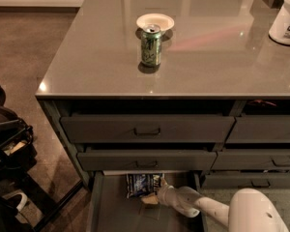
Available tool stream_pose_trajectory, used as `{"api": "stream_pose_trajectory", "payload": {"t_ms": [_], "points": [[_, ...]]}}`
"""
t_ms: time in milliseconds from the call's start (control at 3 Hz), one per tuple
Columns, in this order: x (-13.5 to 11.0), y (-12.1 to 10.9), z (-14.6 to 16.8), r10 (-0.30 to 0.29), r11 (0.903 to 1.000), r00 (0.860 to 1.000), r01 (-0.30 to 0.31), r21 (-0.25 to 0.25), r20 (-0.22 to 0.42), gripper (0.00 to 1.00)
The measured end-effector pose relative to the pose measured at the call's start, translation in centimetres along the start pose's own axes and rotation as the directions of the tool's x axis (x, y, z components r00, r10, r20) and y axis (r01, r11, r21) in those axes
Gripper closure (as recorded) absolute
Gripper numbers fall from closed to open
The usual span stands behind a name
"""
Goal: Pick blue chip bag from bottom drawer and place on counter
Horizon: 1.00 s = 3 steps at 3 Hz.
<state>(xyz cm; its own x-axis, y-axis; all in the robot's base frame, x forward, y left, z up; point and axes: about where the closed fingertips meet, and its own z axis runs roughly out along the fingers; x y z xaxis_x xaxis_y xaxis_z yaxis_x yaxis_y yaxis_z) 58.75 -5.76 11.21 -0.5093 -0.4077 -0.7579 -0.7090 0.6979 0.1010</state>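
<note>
Step in hand: grasp phase of the pick, by my reading. The blue chip bag (142, 183) is lying in the bottom drawer (117, 211), not yet lifted.
Gripper: the gripper (150, 198) is sitting low inside the open drawer, its tip touching the bag's near edge. The white arm is coming in from the lower right.
Grip state: it is still mostly open and closing, not yet clenched on the bag.
Bag position: it is lying flat toward the drawer's back, its far edge tucked under the handled drawer (146, 159) above.
Next move, as judged: it is calling for a sure hold on the crinkly edge, then a pull forward before rising – the drawer front above is overhanging the bag.
Placement: the counter (208, 66) is offering bare surface well apart from the green can (151, 45).
Containers: the bottom drawer is holding only the bag, as far as is showing. The white bowl (155, 21) is standing just behind the can, contents not discernible. The handled drawers are hiding their contents.
</note>
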Motion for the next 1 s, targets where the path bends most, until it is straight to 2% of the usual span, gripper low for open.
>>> {"api": "stream_pose_trajectory", "payload": {"t_ms": [1000], "points": [[0.00,0.01,0.00,0.000,1.0000,1.000,0.000,0.000,0.000,0.88]]}}
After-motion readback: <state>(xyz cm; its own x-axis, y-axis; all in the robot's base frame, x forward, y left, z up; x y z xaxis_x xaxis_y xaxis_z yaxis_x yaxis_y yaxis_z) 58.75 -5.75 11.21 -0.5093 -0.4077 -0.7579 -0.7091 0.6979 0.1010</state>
